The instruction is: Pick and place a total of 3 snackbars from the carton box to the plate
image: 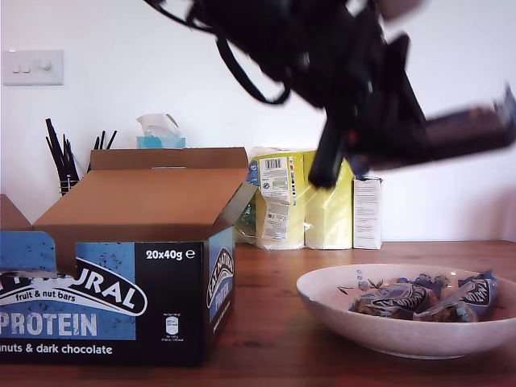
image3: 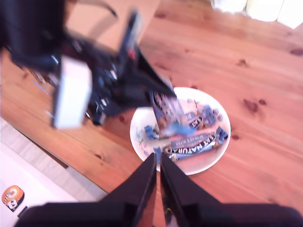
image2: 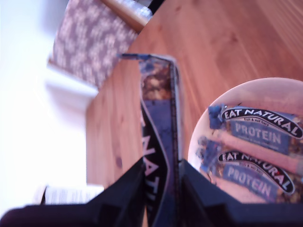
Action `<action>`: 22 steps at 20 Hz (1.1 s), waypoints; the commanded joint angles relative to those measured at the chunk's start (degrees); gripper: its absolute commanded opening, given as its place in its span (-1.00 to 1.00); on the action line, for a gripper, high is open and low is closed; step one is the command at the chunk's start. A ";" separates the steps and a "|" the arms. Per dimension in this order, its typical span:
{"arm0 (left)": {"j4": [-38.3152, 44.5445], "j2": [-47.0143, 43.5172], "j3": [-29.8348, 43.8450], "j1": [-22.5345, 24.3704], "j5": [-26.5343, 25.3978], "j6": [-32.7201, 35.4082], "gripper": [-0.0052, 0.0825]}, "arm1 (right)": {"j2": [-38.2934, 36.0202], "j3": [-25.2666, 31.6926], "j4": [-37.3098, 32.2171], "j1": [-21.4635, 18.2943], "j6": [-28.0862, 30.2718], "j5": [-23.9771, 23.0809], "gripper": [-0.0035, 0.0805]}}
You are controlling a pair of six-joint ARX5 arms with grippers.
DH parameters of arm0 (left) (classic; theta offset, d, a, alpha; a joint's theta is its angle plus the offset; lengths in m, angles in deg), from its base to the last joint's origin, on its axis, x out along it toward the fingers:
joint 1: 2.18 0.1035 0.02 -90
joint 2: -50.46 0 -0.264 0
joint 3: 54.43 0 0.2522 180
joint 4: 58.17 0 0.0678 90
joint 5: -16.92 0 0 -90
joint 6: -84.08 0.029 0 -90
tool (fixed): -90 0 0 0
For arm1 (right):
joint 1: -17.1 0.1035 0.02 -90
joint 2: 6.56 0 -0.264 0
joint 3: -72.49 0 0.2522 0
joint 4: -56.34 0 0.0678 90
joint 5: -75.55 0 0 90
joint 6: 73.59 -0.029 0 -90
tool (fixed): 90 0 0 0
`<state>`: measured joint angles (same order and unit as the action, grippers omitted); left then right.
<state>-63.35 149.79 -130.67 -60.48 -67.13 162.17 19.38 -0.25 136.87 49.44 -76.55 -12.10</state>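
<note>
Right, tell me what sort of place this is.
Probably a home room, not a lab: a wooden table, a wall light switch, and household goods against the wall, a tissue box and wrapped paper rolls. A patterned rug shows below.

Second wrist view only: second gripper (image3: 157, 165) dark, jaws pressed together with nothing between, tips hanging over the near rim of the plate (image3: 142, 116). Plate on a wooden table (image3: 255, 71), two snackbars (image3: 191, 142) lying inside it. Above the plate's far side, another arm (image3: 94, 80), blurred, pinching a third snackbar (image3: 165, 109) roughly level over the plate. Carton box (image3: 102, 14) beyond that arm, well apart from the plate. Pale packs (image3: 255, 8) further off, blurred.
</note>
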 commanded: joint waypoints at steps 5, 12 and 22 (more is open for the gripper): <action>0.83 7.93 -3.63 -0.11 -0.50 3.39 -0.78 | -0.46 -0.15 -0.02 -0.13 0.42 -0.13 -0.95; -4.85 12.46 -8.90 0.48 -0.92 2.84 -0.73 | -0.46 -0.15 -0.07 -0.11 1.53 0.02 -0.95; -12.74 12.55 -8.90 1.46 1.16 1.31 -0.45 | -0.46 -0.15 -0.26 -0.11 2.86 0.07 -0.95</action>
<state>-76.10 160.59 -140.29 -58.82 -66.56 163.85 19.38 -0.51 137.04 49.44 -73.73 -12.06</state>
